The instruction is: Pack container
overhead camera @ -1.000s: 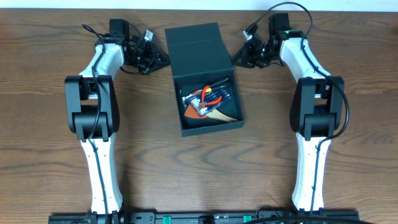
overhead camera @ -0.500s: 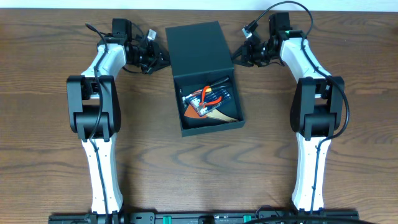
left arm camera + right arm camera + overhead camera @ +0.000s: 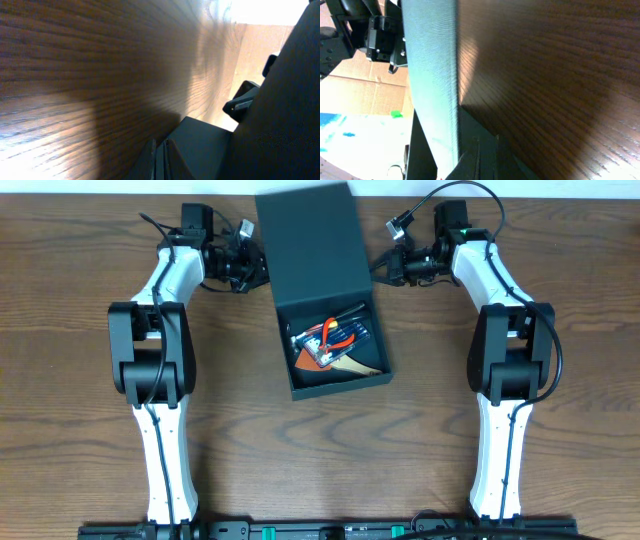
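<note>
The container [image 3: 340,375] is a dark teal-grey box standing open in the middle of the table. Its flap lid [image 3: 305,238] is tilted up off the table at the back. Inside lie orange-handled pliers [image 3: 328,335] among several other hand tools. My left gripper [image 3: 262,276] is shut, its tips at the lid's left edge. My right gripper [image 3: 380,270] is shut at the lid's right edge. In the left wrist view the shut left gripper [image 3: 159,142] rests against the dark lid [image 3: 200,147]. In the right wrist view the shut right gripper [image 3: 486,137] sits beside the raised lid [image 3: 432,75].
The wooden table [image 3: 80,380] stretches out on both sides of the box. Both arm bases stand at the front edge, left [image 3: 160,480] and right [image 3: 500,470]. Beyond the far table edge, cardboard shows on the floor [image 3: 360,95].
The lid has swung up from lying flat behind the box. Both shut grippers have moved inward and upward along its side edges, lifting it.
</note>
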